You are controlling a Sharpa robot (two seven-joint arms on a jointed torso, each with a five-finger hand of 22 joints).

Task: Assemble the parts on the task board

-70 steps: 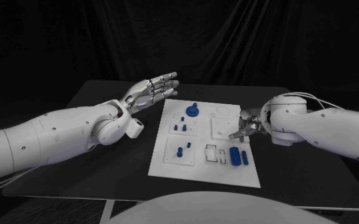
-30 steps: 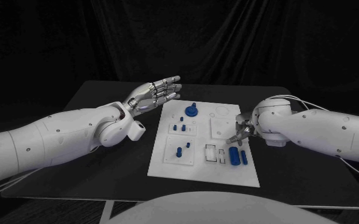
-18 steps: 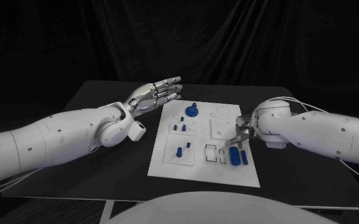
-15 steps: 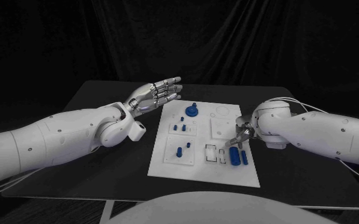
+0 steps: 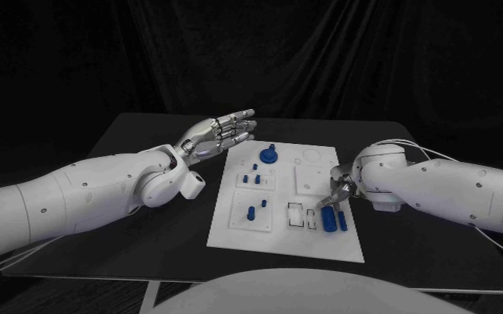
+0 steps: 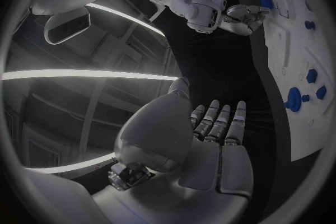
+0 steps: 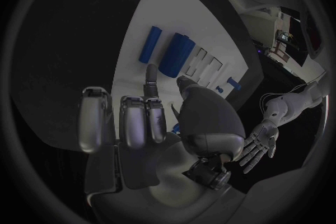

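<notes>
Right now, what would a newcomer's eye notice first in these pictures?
Probably the white task board at the middle of the black table, dotted with small blue parts. Next, the left hand held open above the table beside the board, and the right hand reaching down over the board's right side.

I'm seeing white, rounded arm shells | small dark screws dotting left arm (image 5: 84,190) | thin cables looping off right arm (image 5: 440,183) | hands showing silver, segmented
</notes>
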